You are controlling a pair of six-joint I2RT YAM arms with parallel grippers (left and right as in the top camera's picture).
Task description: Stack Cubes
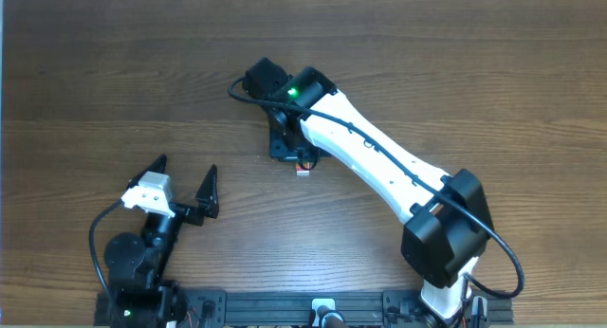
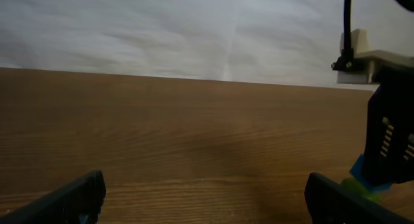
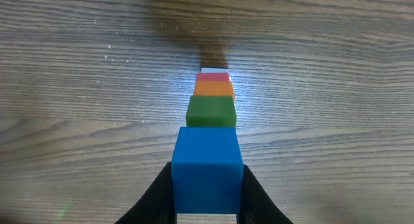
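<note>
Brown wooden table (image 1: pixel 493 63) with a straight grain lies under both arms, and a pale wall rises behind its far edge in the left wrist view.

The right arm (image 1: pixel 379 162), white with black joints, stretches from its base to a stack of cubes (image 3: pixel 212 94), and its wrist hangs over that stack. The left arm (image 1: pixel 142 252) is folded close to its own base, well apart from the stack.

The right gripper (image 3: pixel 207 188) is clamped on the blue cube (image 3: pixel 207 169), one dark finger (image 3: pixel 158 195) pressed to each side face. The left gripper (image 1: pixel 185 169) is spread wide and holds nothing, its fingers (image 2: pixel 71 198) high over bare wood, well apart from the stack.

The blue cube sits directly above the stack, in line with it; I cannot tell whether it touches the cube beneath. Below it come the green cube (image 3: pixel 210 111), the orange cube (image 3: pixel 214 89), then the red cube (image 3: pixel 215 76), with a pale sliver (image 3: pixel 212 70) showing under the red one at the base. The stack looks upright, with each cube squarely on the next.
</note>
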